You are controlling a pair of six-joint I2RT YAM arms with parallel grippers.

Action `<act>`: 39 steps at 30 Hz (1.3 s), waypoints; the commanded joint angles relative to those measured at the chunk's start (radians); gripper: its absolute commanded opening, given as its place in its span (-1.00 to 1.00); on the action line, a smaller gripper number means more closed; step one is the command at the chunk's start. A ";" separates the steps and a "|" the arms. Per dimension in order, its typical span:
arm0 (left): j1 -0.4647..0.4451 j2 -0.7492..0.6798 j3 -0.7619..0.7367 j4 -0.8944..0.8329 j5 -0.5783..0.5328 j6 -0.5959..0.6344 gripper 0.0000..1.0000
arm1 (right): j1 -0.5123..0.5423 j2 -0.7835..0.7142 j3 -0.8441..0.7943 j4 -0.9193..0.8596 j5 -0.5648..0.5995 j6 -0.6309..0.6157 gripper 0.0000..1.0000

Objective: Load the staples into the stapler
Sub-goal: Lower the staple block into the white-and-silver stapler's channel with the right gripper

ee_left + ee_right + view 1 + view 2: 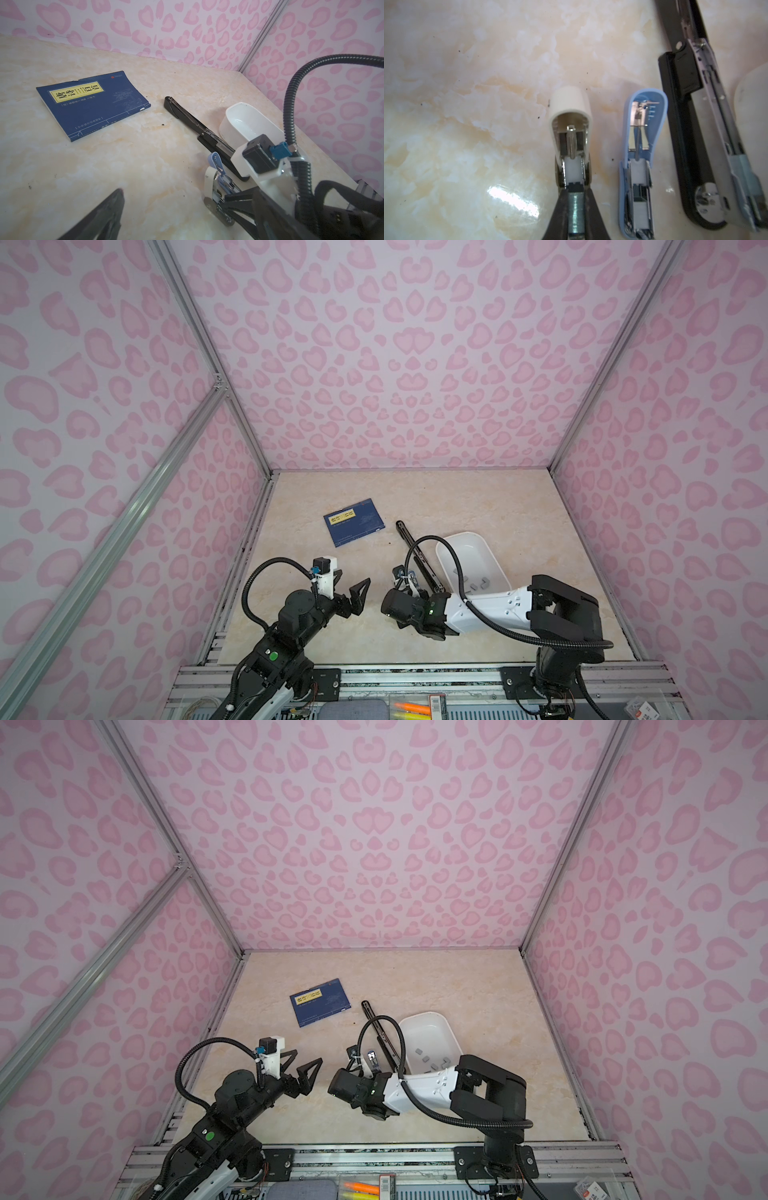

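In both top views, note the left gripper (351, 583) spread wide, holding nothing, parked near the front of the table (436, 497) and well apart from the work. Find the right gripper (362, 1067) reaching across the middle to a spot just beside the long black stapler (409, 537). Spot the spare staples (434, 1063) lying loose in the white tray (461, 534) on that stapler's other side. Ignore the blue book (355, 522).

From the left wrist view, expect both fingers of the idle gripper. Read the white stapler (209, 182) as lying on the table with its lid swung up, and the blue stapler (216, 161) close beside it, also open.

From the right wrist view, judge the grip: fingers pinched together on a staple strip (576, 209) lined up with the white stapler's open channel, probably already partly seated. Cannot tell how deep. Lower squarely, legs down between the metal rails, with no twist. Press until flat, then release by a small opening only, since the blue stapler, which looks already loaded, lies just beside and would shift at a knock. Lift straight away before swinging the lid down.
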 commanded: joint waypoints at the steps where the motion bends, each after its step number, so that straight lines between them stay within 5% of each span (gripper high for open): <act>1: 0.001 -0.002 -0.005 0.019 -0.005 -0.006 0.95 | 0.000 0.010 0.001 -0.005 0.013 -0.001 -0.92; 39: 0.001 -0.003 -0.005 0.019 -0.004 -0.008 0.95 | -0.003 -0.040 -0.133 0.096 -0.053 0.046 -0.84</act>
